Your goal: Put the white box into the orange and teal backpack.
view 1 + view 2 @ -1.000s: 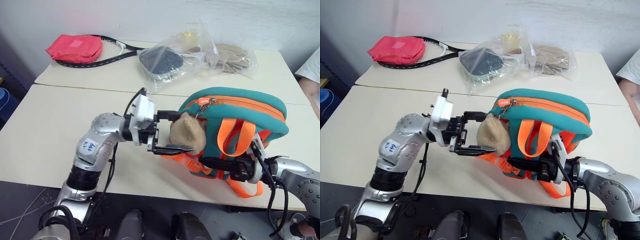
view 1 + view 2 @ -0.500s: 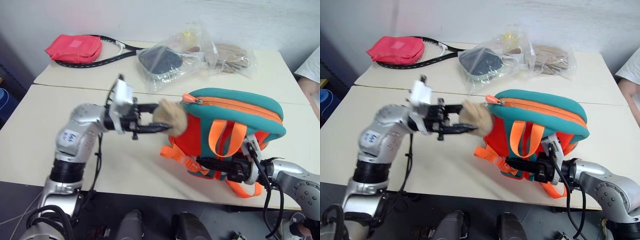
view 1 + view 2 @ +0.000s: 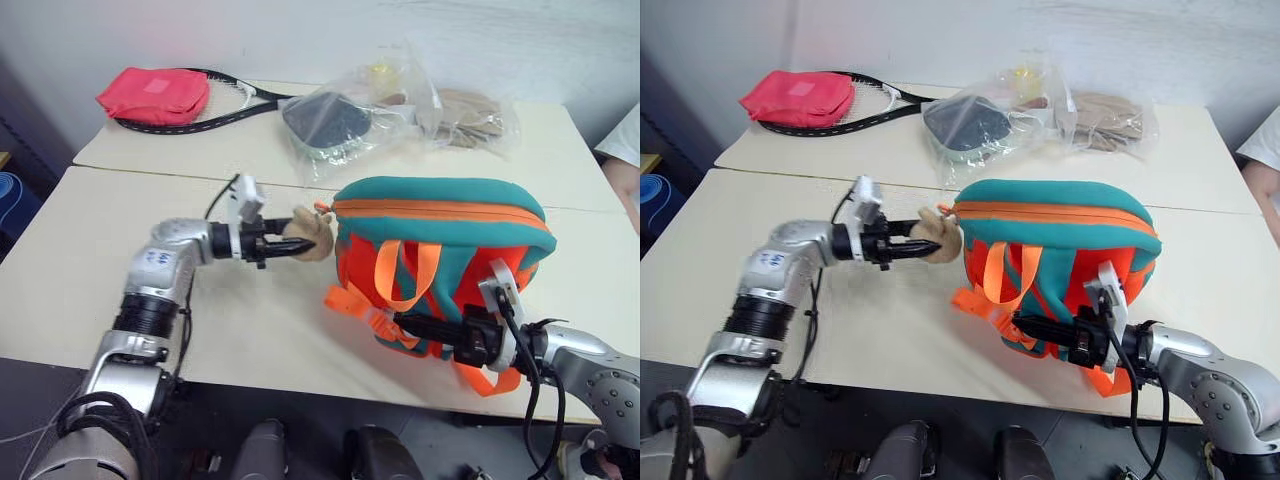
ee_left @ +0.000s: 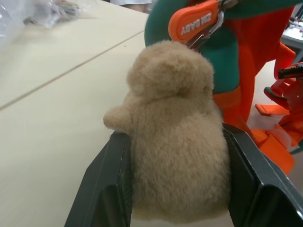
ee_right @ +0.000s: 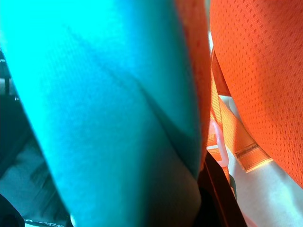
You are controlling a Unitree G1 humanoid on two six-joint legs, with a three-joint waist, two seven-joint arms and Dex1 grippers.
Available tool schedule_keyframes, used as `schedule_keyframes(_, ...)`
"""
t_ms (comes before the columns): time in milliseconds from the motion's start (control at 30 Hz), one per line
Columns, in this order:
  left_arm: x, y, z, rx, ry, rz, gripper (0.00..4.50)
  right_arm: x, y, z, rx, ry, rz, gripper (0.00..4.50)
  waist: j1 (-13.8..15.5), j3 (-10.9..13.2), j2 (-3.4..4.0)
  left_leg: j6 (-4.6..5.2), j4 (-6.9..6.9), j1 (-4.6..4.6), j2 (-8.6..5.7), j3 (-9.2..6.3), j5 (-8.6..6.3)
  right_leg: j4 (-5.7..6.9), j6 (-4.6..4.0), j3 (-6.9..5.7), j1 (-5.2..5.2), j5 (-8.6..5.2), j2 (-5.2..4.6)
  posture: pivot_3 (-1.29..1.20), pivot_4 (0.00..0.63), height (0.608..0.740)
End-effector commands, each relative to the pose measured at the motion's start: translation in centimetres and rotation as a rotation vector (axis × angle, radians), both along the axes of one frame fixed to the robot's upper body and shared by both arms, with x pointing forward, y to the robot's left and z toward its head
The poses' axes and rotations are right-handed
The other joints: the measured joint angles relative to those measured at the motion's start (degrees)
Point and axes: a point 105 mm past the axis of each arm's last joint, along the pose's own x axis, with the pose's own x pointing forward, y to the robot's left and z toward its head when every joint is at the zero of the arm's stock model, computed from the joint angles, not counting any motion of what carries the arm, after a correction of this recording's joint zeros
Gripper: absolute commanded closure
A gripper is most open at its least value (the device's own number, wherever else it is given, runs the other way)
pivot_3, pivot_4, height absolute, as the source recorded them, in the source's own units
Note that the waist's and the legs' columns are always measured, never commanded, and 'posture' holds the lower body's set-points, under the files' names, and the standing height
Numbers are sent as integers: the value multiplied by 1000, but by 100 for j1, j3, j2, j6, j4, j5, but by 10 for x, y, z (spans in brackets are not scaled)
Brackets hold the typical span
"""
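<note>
The orange and teal backpack (image 3: 440, 215) stands upright on the near table, its zipper line along the top. Its tan plush animal head (image 4: 175, 127) hangs at the left end, just below an orange zipper pull (image 4: 194, 21). My left gripper (image 3: 285, 243) reaches level from the left and is shut on that plush head, one finger on each side. My right gripper (image 3: 410, 327) is low at the backpack's front, shut on a teal shoulder strap among the orange straps (image 3: 385, 285). The white box is out of view.
On the far table lie a red pouch (image 3: 153, 95), a racket (image 3: 240, 98) and clear plastic bags (image 3: 345, 125) holding dark and tan items. A seam (image 3: 110, 170) divides the two tables. A person's sleeve (image 3: 625, 140) is at the right edge.
My left gripper closed on the plush head and drew back to the left and lower with it. The backpack's top settled lower and level. The right gripper stayed put.
</note>
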Motion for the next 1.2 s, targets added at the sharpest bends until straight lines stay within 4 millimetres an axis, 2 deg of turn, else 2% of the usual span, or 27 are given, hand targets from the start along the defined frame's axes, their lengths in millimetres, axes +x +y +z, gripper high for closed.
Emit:
schedule_keyframes(33, -6, -11, 7, -37, -51, -52, 2513, -3, 1, 9, 13, -44, -8, 4475, -3, 0, 0, -1, -1, -1, 0, 0, 0, 0, 0, 0, -2, 0, 0, 0, 150, 740)
schedule_keyframes(133, -17, -24, 39, -168, -116, -131, 2513, -2, 1, 18, 70, -77, -32, 4475, -6, 0, 0, -2, -1, 0, 2, 0, 1, 8, 0, -1, -2, 0, 1, 0, 150, 740)
schedule_keyframes(267, -20, -22, 84, -339, -156, -143, 2513, -1, -4, 73, 436, -109, -56, 4475, -11, 1, -1, -3, 2, -5, 2, -2, 2, 12, 0, -2, -4, 0, 1, 0, 150, 740)
schedule_keyframes(300, -19, -21, 93, -374, -149, -131, 2513, -1, -5, 81, 465, -114, -58, 4475, -14, 2, -1, -3, 7, -7, 4, -4, 2, 17, 0, -4, -5, 0, 0, 0, 150, 740)
schedule_keyframes(400, -7, -16, 100, -358, -116, -54, 2513, 0, -10, 92, 501, -110, -81, 4475, -17, 2, -1, -3, 11, -6, 2, -7, 2, 20, 1, -7, -1, 0, 0, 0, 150, 740)
schedule_keyframes(467, 0, -17, 89, -279, -80, -9, 2513, 2, -15, 94, 508, -101, -97, 4475, -14, 2, -1, -3, 2, -4, 0, -6, 2, 18, 1, -6, -3, 0, 1, 0, 150, 740)
schedule_keyframes(533, 3, -19, 64, -158, 0, 12, 2513, 2, -18, 93, 501, -93, -107, 4475, -17, 2, -1, -3, -1, -7, 0, -3, 2, 19, 1, -5, -8, 0, 2, 0, 150, 740)
schedule_keyframes(567, -1, -22, 49, -91, 34, 0, 2513, 2, -21, 94, 511, -90, -117, 4475, -18, 2, -1, -4, -2, -8, 0, -2, 2, 19, 1, -4, -10, 0, 2, 0, 150, 740)
schedule_keyframes(633, -5, -25, 32, -24, 75, -12, 2513, 3, -24, 95, 528, -88, -129, 4475, -16, 2, -1, -3, -2, -8, 0, -1, 2, 19, 1, -3, -10, 0, 2, 0, 150, 740)
schedule_keyframes(700, -5, -30, 21, -29, 161, 5, 2513, 3, -26, 96, 546, -89, -141, 4475, -15, 2, -1, -3, -1, -7, 1, -2, 2, 19, 1, -2, -8, 0, 2, 0, 150, 740)
schedule_keyframes(833, -25, -42, -14, 24, 309, -81, 2513, 3, -25, 93, 560, -79, -153, 4475, 8, 2, 0, -1, 4, -8, -1, -9, 2, 17, 1, -3, -2, 0, -1, 0, 150, 740)
schedule_keyframes(900, -34, -43, -22, 49, 322, -122, 2513, 2, -23, 89, 549, -72, -153, 4475, 6, 2, 0, 0, -2, -6, -4, -8, 1, 10, 1, -1, 0, 0, -2, 0, 150, 740)
schedule_keyframes(1000, -42, -35, -36, 99, 302, -154, 2513, 1, -21, 81, 514, -60, -160, 4475, -4, 2, 0, 0, -4, -10, -3, -7, 1, 4, 0, -2, -2, 0, -1, 0, 150, 740)
schedule_keyframes(1100, -42, -21, -53, 126, 186, -160, 2513, -1, -18, 69, 462, -41, -163, 4475, -4, 1, 1, -1, -4, -9, 0, -7, 2, 0, 0, -1, -3, 0, 1, 0, 150, 740)
schedule_keyframes(1200, -34, -14, -52, 59, 116, -114, 2513, -2, -17, 56, 388, -41, -177, 4475, -18, -1, 4, -1, -4, -2, 1, -5, 2, -14, 0, 1, -1, 0, 1, 0, 150, 740)
